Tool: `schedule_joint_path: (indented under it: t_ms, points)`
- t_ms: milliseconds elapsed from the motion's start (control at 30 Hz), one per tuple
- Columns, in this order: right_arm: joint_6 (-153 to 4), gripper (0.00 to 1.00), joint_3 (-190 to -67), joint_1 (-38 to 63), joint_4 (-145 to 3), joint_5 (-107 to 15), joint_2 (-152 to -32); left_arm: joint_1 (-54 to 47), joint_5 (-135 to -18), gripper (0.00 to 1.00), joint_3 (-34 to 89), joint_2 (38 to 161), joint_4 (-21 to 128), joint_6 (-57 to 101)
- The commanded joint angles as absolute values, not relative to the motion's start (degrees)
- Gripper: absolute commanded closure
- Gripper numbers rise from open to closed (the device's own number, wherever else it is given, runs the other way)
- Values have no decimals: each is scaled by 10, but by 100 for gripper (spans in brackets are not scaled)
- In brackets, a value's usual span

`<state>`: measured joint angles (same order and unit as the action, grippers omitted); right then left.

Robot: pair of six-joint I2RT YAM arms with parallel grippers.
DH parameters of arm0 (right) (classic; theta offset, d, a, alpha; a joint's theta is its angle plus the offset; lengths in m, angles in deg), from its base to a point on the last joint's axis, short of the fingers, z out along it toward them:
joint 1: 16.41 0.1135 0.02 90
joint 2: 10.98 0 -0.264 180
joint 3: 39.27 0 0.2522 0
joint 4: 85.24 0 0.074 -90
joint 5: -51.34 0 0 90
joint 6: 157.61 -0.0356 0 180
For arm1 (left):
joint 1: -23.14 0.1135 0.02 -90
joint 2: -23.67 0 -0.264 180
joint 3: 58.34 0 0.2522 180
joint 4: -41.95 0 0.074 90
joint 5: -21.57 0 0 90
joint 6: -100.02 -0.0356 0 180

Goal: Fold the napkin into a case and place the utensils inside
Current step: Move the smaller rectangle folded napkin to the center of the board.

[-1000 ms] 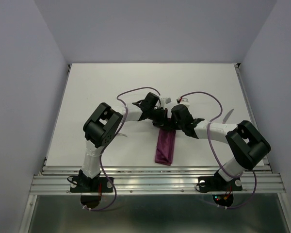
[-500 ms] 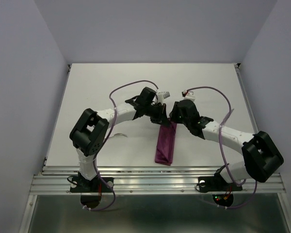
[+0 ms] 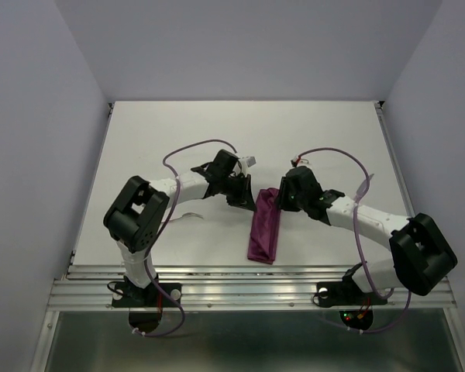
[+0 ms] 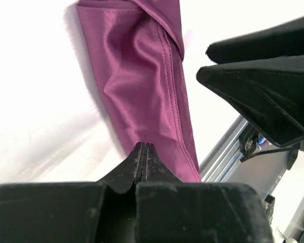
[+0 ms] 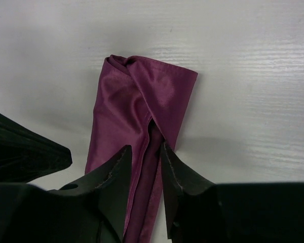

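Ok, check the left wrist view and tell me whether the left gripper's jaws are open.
No: the left gripper has its jaws pressed flat together with no gap, and the folded napkin lies on the table beyond its tips.

A high rear camera looks down on the table (image 3: 139,147); both wrist cameras closely face the napkin (image 5: 126,111), shared by all.

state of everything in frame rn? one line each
napkin: folded into a narrow strip, lying flat.
left gripper: shut, empty.
right gripper: open, fingers either side of the napkin's fold, not clamping.
utensils: slim pale shapes outside the napkin, one each side; too small for detail.
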<state>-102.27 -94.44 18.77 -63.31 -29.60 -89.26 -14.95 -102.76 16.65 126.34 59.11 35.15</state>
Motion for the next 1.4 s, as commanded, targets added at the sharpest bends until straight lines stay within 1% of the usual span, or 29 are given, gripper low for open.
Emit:
schedule_joint_path:
  t_ms: [0, 33, 67, 100, 233, 333, 467, 500, 533, 667, 700, 800, 833, 933, 1067, 1300, 1367]
  points:
    - [-1031, 66, -952, 185, -626, -308, -884, -149, -1017, 100, 165, 1271, 569, 358]
    - [-1031, 65, -956, 185, -623, -310, -897, -149, -1010, 100, 167, 1276, 569, 357]
    - [-1032, 62, -961, 185, -621, -313, -903, -148, -1009, 100, 168, 1282, 568, 357]
    - [-1035, 52, -963, 185, -618, -315, -911, -149, -1008, 100, 168, 1289, 562, 358]
    - [-1050, 45, -962, 185, -619, -311, -936, -150, -1008, 100, 172, 1301, 548, 362]
    - [-1058, 43, -967, 180, -619, -296, -945, -152, -1010, 100, 173, 1308, 544, 363]
    - [-1065, 45, -971, 180, -618, -305, -964, -153, -1010, 100, 171, 1312, 540, 363]
    - [-1068, 46, -970, 180, -618, -307, -969, -153, -1010, 100, 170, 1312, 540, 363]
    - [-1070, 50, -966, 180, -621, -311, -971, -153, -1010, 100, 169, 1310, 538, 363]
    - [-1074, 56, -961, 180, -628, -319, -978, -154, -1011, 100, 168, 1311, 533, 365]
    - [-1073, 63, -962, 180, -629, -320, -981, -154, -1012, 100, 169, 1312, 532, 364]
    - [-1076, 73, -964, 174, -629, -313, -981, -154, -1013, 100, 170, 1315, 532, 365]
    - [-1080, 80, -964, 174, -628, -309, -980, -154, -1013, 100, 171, 1315, 532, 364]
    - [-1087, 93, -963, 169, -628, -303, -976, -154, -1012, 100, 171, 1313, 532, 362]
    - [-1103, 99, -958, 169, -634, -300, -980, -152, -1006, 100, 176, 1311, 535, 357]
    - [-1142, 99, -962, 144, -672, -311, -1005, -135, -990, 100, 228, 1310, 584, 331]
    - [-1149, 99, -979, 137, -676, -310, -1024, -128, -956, 100, 255, 1301, 605, 311]
